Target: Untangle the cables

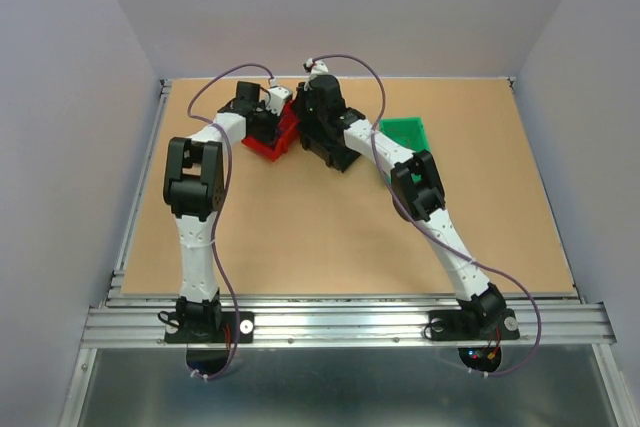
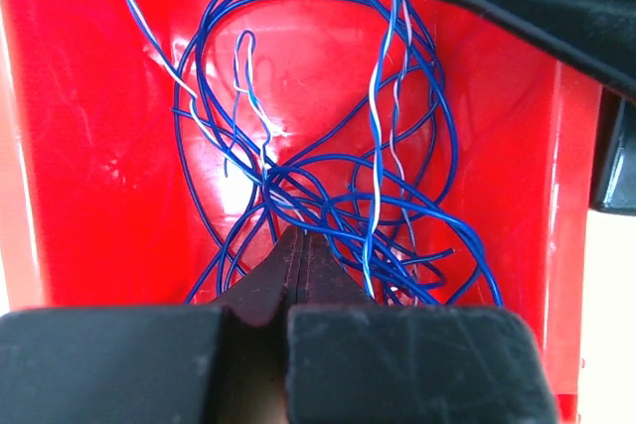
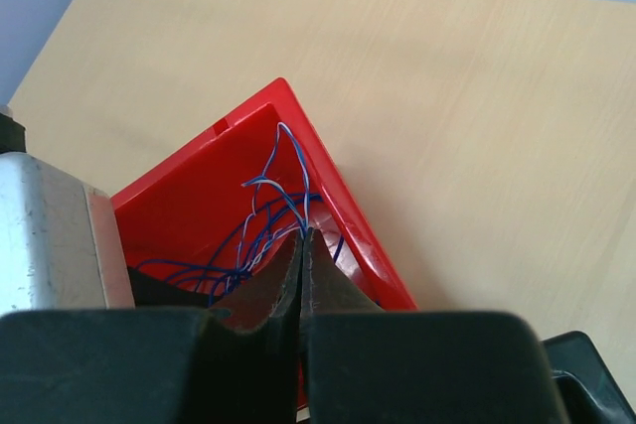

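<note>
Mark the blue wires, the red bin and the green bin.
blue wires (image 2: 270, 181): left wrist view, where the strands cross.
red bin (image 2: 89, 146): left wrist view, bare inner wall.
green bin (image 1: 408, 131): top view, middle of its visible part.

The left arm (image 1: 197, 247) and right arm (image 1: 452, 247) are white tubes with chunky black joints. Thin lilac cables (image 1: 541, 325) loop alongside. The fingers (image 2: 270, 280) are scuffed matte-black wedges.

1. Cables (image 2: 281, 184): mostly deep blue, a few strands twisted blue and white
2. Red bin (image 2: 99, 146): glossy, plain red
3. Green bin (image 1: 405, 132): bright green
4. Table (image 1: 300, 237): pale tan, faint wood grain
5. Left gripper (image 2: 301, 245) and right gripper (image 3: 301, 240): matt black
</note>
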Action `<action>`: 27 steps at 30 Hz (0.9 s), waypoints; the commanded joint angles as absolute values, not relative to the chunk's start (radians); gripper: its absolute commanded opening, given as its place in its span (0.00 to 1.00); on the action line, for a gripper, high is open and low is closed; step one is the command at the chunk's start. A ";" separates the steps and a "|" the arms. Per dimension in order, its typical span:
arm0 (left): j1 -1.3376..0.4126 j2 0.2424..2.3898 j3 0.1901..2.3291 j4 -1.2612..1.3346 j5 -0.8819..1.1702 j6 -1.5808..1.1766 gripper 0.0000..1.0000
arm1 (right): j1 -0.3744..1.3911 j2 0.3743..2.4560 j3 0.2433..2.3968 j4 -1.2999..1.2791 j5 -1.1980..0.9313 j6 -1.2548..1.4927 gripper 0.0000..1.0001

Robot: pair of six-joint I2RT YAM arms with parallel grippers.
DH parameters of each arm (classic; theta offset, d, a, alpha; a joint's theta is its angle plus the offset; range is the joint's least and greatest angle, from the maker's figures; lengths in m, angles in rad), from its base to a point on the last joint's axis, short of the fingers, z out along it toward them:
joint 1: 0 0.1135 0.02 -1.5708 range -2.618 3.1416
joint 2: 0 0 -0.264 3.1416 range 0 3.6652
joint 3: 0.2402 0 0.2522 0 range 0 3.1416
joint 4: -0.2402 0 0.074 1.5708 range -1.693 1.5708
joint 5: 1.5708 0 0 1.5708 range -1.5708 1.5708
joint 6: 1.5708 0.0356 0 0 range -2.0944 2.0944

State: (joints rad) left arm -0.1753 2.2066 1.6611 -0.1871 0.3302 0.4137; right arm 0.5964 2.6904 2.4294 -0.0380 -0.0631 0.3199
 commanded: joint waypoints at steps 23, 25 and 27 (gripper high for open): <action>-0.103 2.075 1.632 -0.117 0.394 0.365 0.25 | 0.609 2.418 2.080 0.178 -0.106 0.290 0.36; -0.103 2.072 1.631 -0.117 0.397 0.368 0.25 | 0.609 2.407 2.062 0.184 -0.100 0.288 0.38; -0.101 2.069 1.631 -0.118 0.396 0.368 0.25 | 0.609 2.395 2.046 0.193 -0.095 0.287 0.43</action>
State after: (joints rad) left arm -0.0994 2.1323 1.6272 -0.1322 0.3775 0.3676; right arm 0.5976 2.4771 2.0869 0.1215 -0.0879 0.3019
